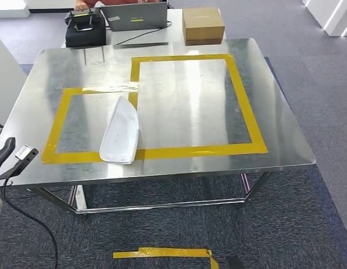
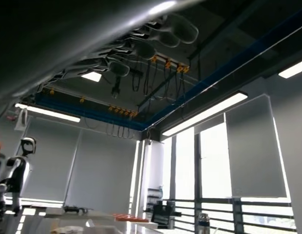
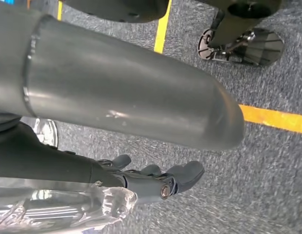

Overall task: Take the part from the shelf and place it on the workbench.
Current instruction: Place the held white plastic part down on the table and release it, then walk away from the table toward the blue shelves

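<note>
Head view, left to right: the left hand [image 1: 8, 157] sits at the near-left edge of the shiny steel workbench [image 1: 184, 101]; its fingers lie spread, holding nothing. A white curved plastic part [image 1: 120, 133] rests across the yellow tape outline [image 1: 243, 101]. The right hand [image 3: 156, 178] hangs over grey carpet [image 3: 274, 175], fingers extended, empty.

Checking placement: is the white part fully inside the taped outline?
No. The white part lies flat on the workbench, its near edge overlapping the yellow tape.

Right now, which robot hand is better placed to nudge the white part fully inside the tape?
Left, probably. The left robot hand sits by the workbench's left edge, nearer the white part; the right robot hand hangs toward the carpet.
</note>
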`<action>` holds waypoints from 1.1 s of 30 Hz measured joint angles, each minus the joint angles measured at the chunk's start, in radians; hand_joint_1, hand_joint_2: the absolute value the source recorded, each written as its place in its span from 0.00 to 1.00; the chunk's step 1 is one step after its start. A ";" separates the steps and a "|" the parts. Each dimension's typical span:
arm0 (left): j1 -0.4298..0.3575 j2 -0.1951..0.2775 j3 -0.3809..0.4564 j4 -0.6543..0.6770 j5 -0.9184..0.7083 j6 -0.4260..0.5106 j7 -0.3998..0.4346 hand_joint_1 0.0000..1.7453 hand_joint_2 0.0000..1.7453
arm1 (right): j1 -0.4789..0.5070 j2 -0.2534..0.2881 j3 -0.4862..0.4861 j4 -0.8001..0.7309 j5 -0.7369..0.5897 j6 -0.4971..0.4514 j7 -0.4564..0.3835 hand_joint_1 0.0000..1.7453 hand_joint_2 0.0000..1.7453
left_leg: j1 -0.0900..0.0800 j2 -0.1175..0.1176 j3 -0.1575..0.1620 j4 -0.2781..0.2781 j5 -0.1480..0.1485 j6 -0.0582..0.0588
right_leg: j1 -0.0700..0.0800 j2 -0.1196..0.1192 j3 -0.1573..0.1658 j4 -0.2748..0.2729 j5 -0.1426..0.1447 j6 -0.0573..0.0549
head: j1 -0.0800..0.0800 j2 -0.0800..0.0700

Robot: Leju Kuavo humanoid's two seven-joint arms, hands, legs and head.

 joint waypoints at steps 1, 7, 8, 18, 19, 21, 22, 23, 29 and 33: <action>0.000 0.001 0.000 0.000 -0.002 0.000 0.001 0.00 0.00 | -0.001 0.000 0.000 0.000 0.000 0.000 0.000 0.00 0.00 | 0.003 -0.012 0.001 -0.003 0.001 0.005 | -0.001 0.014 -0.004 0.013 -0.012 0.005 | 0.001 0.000; 0.003 -0.008 -0.002 0.001 -0.004 0.001 0.002 0.00 0.00 | 0.004 0.000 0.000 0.000 0.000 0.000 0.000 0.00 0.00 | 0.010 -0.088 0.003 -0.006 0.003 0.018 | -0.006 0.112 -0.161 0.291 -0.105 0.014 | 0.010 0.000; 0.004 -0.009 -0.002 0.001 -0.005 0.001 0.002 0.00 0.00 | 0.004 0.000 0.000 0.000 0.000 0.000 0.001 0.00 0.00 | 0.010 -0.103 0.005 -0.006 0.003 0.017 | -0.006 0.116 -0.152 0.256 -0.071 0.012 | 0.010 0.000; 0.011 -0.007 -0.004 0.004 -0.013 0.001 0.012 0.00 0.00 | -0.001 0.003 0.000 0.000 0.000 -0.001 0.000 0.00 0.00 | 0.014 -0.104 -0.044 0.075 -0.041 -0.029 | -0.016 0.137 -0.031 -0.003 0.039 -0.030 | 0.001 0.000; 0.010 -0.008 -0.004 0.004 -0.013 0.001 0.013 0.00 0.00 | 0.000 0.003 0.000 0.000 0.000 -0.001 0.000 0.00 0.00 | 0.014 -0.077 -0.075 0.140 -0.073 -0.033 | -0.016 0.125 -0.029 -0.003 0.037 -0.033 | -0.002 0.000; 0.014 -0.011 -0.006 0.006 -0.013 0.001 0.014 0.00 0.00 | 0.003 0.003 0.000 0.000 0.000 -0.001 0.000 0.00 0.00 | 0.018 -0.057 -0.138 0.263 -0.118 -0.040 | -0.015 0.099 -0.028 -0.003 0.033 -0.036 | -0.004 0.000; 0.016 -0.012 -0.006 0.008 -0.013 0.001 0.015 0.00 0.00 | 0.003 0.003 0.000 0.000 0.000 -0.001 0.000 0.00 0.00 | 0.020 -0.054 -0.148 0.281 -0.114 -0.042 | -0.014 0.087 -0.027 -0.003 0.031 -0.035 | -0.004 0.000; 0.018 -0.012 -0.006 0.009 -0.013 0.001 0.015 0.00 0.00 | 0.003 0.003 0.000 0.000 0.000 -0.001 0.000 0.00 0.00 | 0.021 -0.051 -0.136 0.259 -0.092 -0.042 | -0.014 0.075 -0.024 -0.003 0.029 -0.034 | -0.004 0.000; 0.012 -0.011 -0.008 0.009 -0.013 0.001 0.017 0.00 0.00 | 0.000 0.004 0.000 0.000 0.000 -0.001 0.000 0.00 0.00 | 0.002 0.014 -0.001 -0.001 0.001 -0.016 | -0.001 0.011 -0.005 -0.002 0.008 -0.010 | -0.003 0.000; 0.013 -0.011 -0.008 0.009 -0.013 0.001 0.018 0.00 0.00 | -0.002 0.004 0.000 0.000 0.000 -0.001 0.000 0.00 0.00 | 0.012 -0.029 0.001 -0.009 0.007 0.006 | -0.008 0.066 -0.032 0.064 -0.043 0.007 | 0.001 0.000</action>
